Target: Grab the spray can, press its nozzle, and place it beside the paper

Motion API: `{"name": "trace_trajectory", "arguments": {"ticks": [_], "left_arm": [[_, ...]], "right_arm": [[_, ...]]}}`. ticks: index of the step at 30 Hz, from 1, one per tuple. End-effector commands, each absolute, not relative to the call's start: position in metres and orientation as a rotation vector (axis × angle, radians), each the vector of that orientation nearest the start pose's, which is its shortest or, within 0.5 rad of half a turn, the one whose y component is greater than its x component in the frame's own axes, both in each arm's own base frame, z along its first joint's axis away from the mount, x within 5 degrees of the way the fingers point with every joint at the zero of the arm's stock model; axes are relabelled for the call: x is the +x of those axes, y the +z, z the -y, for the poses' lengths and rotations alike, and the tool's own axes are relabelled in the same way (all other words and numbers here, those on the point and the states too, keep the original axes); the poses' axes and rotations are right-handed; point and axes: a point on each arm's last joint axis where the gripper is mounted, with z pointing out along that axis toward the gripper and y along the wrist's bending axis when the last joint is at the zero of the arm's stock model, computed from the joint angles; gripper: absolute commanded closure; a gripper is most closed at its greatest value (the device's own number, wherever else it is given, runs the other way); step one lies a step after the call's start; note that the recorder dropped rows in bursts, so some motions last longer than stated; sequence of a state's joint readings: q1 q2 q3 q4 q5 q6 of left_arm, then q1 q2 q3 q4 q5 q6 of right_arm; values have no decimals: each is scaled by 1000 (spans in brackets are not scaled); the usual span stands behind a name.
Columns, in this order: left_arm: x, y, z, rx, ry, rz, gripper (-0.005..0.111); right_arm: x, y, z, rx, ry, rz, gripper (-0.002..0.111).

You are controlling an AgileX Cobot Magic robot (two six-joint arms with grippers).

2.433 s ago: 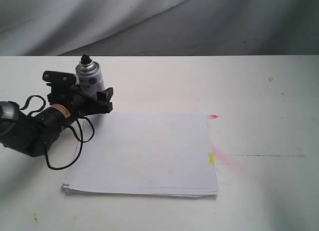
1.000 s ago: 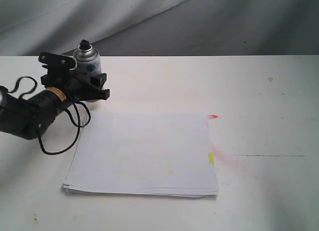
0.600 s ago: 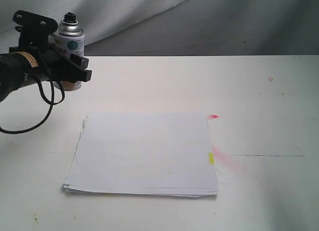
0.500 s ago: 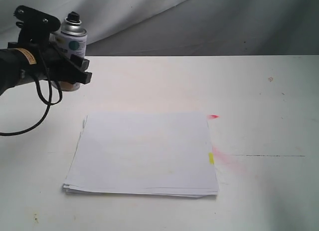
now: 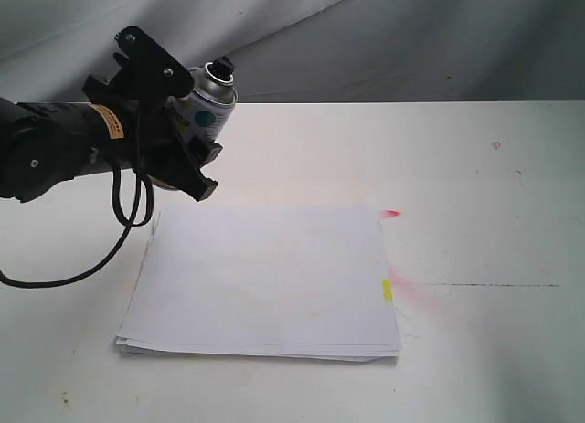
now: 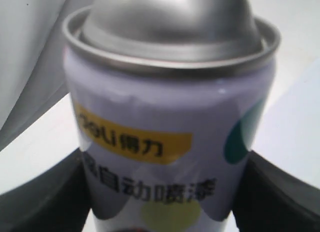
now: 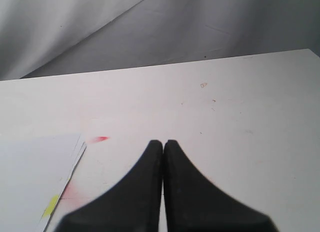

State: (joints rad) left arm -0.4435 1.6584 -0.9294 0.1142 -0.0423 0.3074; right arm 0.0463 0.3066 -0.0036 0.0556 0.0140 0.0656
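My left gripper [image 5: 183, 140] is shut on the spray can [image 5: 203, 108], a white can with teal and yellow dots and a silver dome. It holds the can in the air, tilted toward the right, above the table near the far left corner of the paper [image 5: 265, 281]. The black nozzle [image 5: 222, 68] shows at the can's top. In the left wrist view the can [image 6: 167, 137] fills the picture between the two black fingers [image 6: 45, 192], and the nozzle is out of frame. My right gripper [image 7: 163, 143] is shut and empty above bare table; the paper's corner [image 7: 30, 172] with its yellow mark lies beside it.
A white table [image 5: 475, 185] carries the paper stack. A red spot [image 5: 391, 213] and a pink smear [image 5: 420, 295] mark the table by the paper's right edge. Grey cloth [image 5: 384, 39] hangs behind the table. My right arm is out of the exterior view.
My left gripper lifted the can off the table, carried it up and left, then swung it right and tilted it over the paper's far left corner.
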Motion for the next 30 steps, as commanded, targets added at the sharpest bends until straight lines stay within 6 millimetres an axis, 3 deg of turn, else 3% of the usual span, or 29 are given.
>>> {"name": "trace_trajectory", "arguments": {"ticks": [1, 9, 18, 30], "left_arm": [[318, 225, 154, 910, -18, -1926, 107], [317, 209, 157, 995, -2, -1983, 107], [306, 175, 182, 1218, 66, -2015, 107], [309, 168, 167, 1302, 316, -2063, 107]], "right_arm": [[80, 191, -3, 60, 105, -1801, 108], [80, 191, -3, 60, 105, -1801, 108], [80, 191, -3, 60, 105, -1801, 108], [80, 191, -3, 60, 105, -1801, 108]]}}
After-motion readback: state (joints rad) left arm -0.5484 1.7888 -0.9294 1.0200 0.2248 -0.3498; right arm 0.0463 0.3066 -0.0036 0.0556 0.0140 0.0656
